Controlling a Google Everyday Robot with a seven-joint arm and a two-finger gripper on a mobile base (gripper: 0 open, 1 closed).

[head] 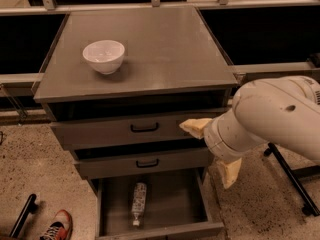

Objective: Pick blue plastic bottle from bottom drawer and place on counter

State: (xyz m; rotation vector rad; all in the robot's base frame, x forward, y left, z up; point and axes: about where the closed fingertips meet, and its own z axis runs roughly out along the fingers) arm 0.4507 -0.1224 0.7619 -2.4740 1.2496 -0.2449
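The blue plastic bottle (138,203) lies lengthwise in the open bottom drawer (161,231), cap toward the front, left of the drawer's middle. The grey counter (165,49) tops the cabinet. My gripper (212,149) hangs at the cabinet's right front, level with the two upper drawers, above and right of the bottle. It is open and empty; one yellowish finger (195,126) reaches over the top drawer's front, the other (229,172) points down beside the middle drawer.
A white bowl (104,55) stands on the counter's left side. The two upper drawers with black handles (144,128) are nearly shut. A red shoe (56,225) and a black bar (22,215) are on the floor at left; a black stand leg (292,176) is at right.
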